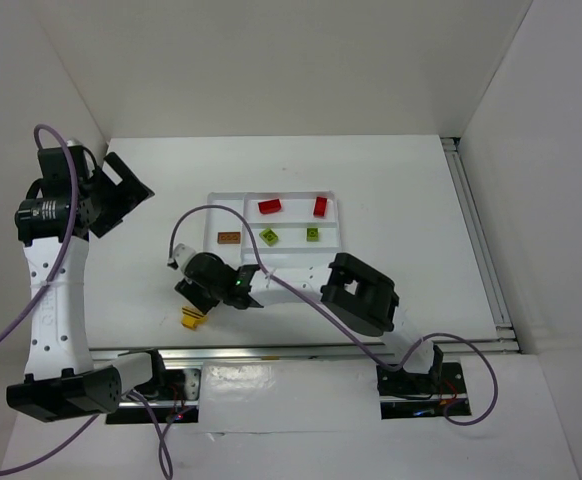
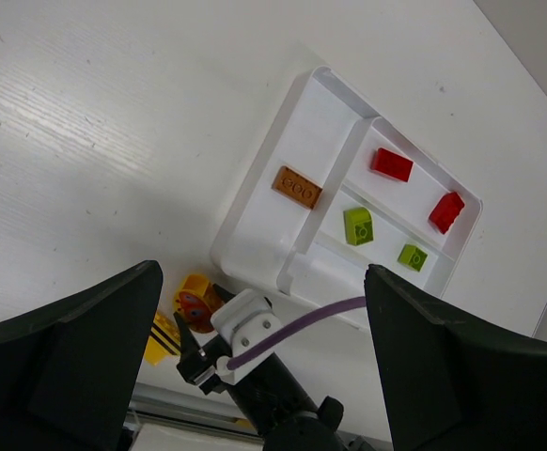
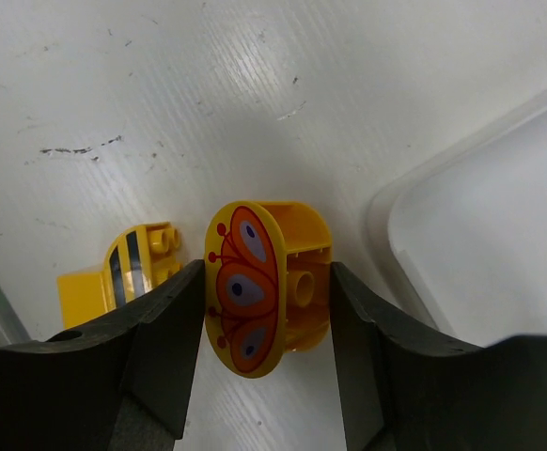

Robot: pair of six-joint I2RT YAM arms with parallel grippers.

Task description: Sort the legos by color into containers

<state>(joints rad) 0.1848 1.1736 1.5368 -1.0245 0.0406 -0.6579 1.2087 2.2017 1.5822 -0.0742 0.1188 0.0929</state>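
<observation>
The right claw is pinched narrow on the butterfly-printed yellow brick. It squeezes the brick across its short width, with the long axis pointing along the claw. Whether the brick has left the desk I cannot tell. It sits by the desk's near edge, left of centre, just off the near-left corner of the white tray, so the carry goes far and rightward. A striped yellow brick lies just beside it, apart. The left claw hangs wide and empty toward the left edge.
</observation>
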